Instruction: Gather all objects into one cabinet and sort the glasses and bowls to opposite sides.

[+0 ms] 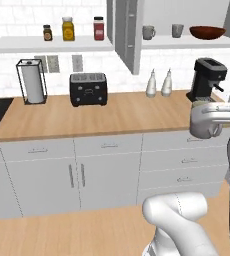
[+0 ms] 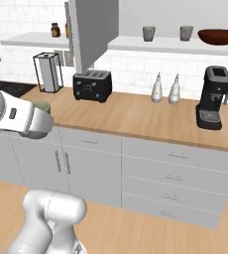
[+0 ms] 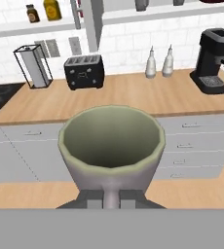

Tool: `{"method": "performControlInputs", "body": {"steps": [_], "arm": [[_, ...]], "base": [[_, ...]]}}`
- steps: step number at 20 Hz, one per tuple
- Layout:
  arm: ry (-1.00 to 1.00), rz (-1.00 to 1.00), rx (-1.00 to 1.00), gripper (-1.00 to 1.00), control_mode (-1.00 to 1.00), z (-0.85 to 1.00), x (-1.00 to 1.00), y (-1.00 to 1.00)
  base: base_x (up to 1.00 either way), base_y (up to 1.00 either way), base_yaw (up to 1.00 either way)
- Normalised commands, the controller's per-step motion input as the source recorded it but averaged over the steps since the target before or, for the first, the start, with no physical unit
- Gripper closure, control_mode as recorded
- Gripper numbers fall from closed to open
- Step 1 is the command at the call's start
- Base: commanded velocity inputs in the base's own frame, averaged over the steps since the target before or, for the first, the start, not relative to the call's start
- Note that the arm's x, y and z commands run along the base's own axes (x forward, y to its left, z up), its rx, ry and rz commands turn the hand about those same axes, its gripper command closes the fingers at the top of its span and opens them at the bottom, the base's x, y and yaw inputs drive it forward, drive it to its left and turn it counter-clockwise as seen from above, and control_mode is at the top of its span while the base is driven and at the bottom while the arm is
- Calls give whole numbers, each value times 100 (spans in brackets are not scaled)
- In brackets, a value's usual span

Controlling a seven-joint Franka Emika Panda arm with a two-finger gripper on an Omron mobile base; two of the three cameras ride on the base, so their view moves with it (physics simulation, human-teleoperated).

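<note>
A grey-beige mug (image 3: 111, 146) sits between my gripper's (image 3: 112, 197) fingers, mouth facing the camera, and the gripper is shut on it. In the left base view the gripper (image 1: 208, 111) holds this mug (image 1: 202, 105) in front of the counter edge, below the cabinet. Its rim (image 2: 42, 106) peeks out behind my arm. The open wall cabinet (image 1: 187, 43) has two more mugs (image 1: 148, 32) (image 1: 177, 30) on its white shelf, left and middle. The reddish-brown bowl (image 1: 207, 33) sits at the right. The mugs (image 2: 148, 33) (image 2: 186, 32) and bowl (image 2: 218, 36) stand the same way from the other side.
The cabinet door (image 1: 127, 35) stands open, jutting out left of the shelf. On the counter (image 1: 112, 117) are a coffee machine (image 1: 207, 80), two bottles (image 1: 158, 83), a toaster (image 1: 88, 89) and a paper towel holder (image 1: 33, 81). Jars (image 1: 68, 29) line the tiled shelf.
</note>
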Motion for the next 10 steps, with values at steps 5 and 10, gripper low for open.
{"method": "performControlInputs", "body": {"steps": [5,10], "arm": [[0,0,0,100,100,0,0,0],[0,0,0,100,100,0,0,0]], "base": [[37,-56,0],[41,-47,0]]}}
